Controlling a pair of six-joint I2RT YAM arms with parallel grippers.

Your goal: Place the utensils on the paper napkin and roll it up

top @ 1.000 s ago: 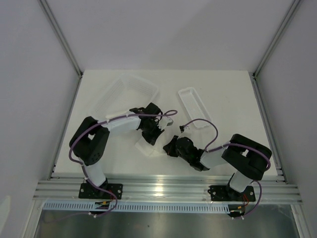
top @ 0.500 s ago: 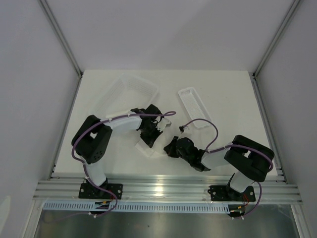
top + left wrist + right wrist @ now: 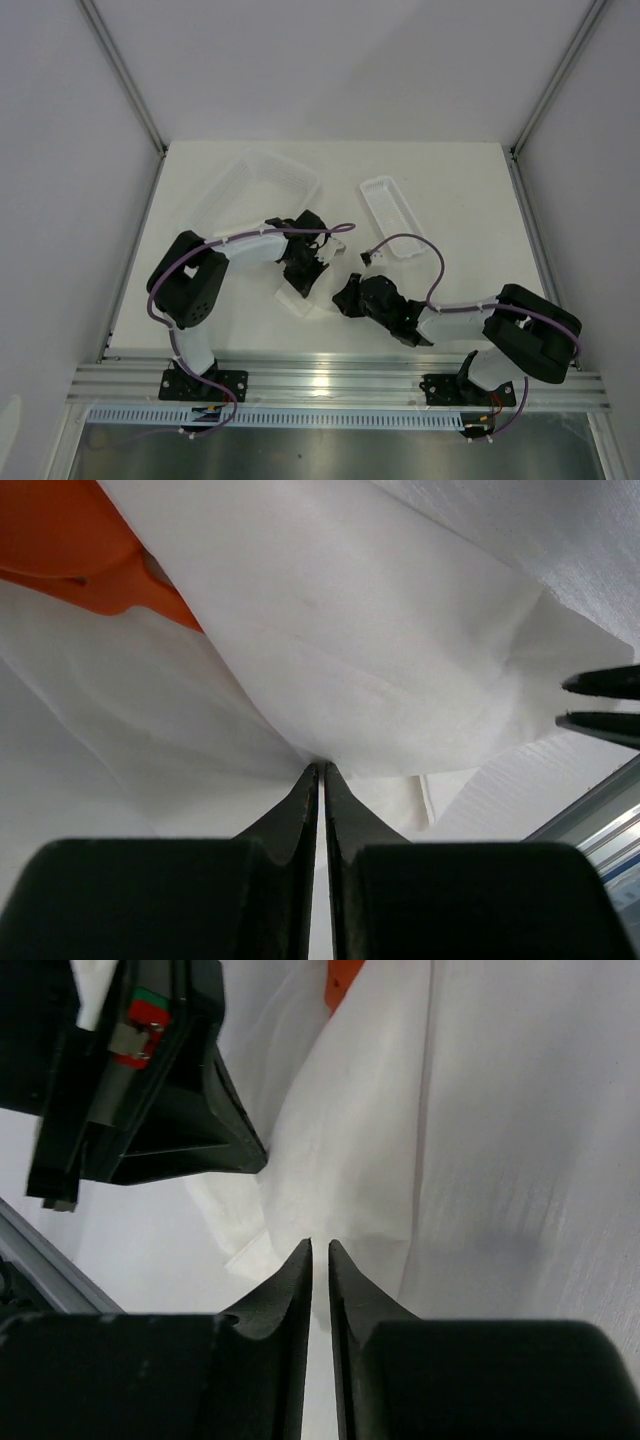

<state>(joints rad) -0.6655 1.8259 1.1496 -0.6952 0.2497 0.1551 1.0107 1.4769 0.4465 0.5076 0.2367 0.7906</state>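
Note:
The paper napkin point(image 3: 298, 299) lies crumpled on the white table between my two grippers, and only a small part of it shows from above. Orange utensils point(image 3: 75, 550) lie wrapped in its folds, with an orange end point(image 3: 340, 980) peeking out at the top of the right wrist view. My left gripper point(image 3: 310, 268) point(image 3: 322, 766) is shut, its tips pinching a fold of the napkin point(image 3: 350, 660). My right gripper point(image 3: 347, 296) point(image 3: 320, 1243) stands a narrow slit open at the napkin's edge point(image 3: 330, 1160), with nothing between its tips. The left gripper's body point(image 3: 150, 1090) is close by.
A large clear plastic tray point(image 3: 255, 185) stands at the back left and a narrow clear tray point(image 3: 390, 215) at the back right. An aluminium rail point(image 3: 340, 380) runs along the table's near edge, and grey walls close in both sides.
My right gripper's jaws have parted slightly and its arm's elbow has swung out to the right. The left gripper has barely moved.

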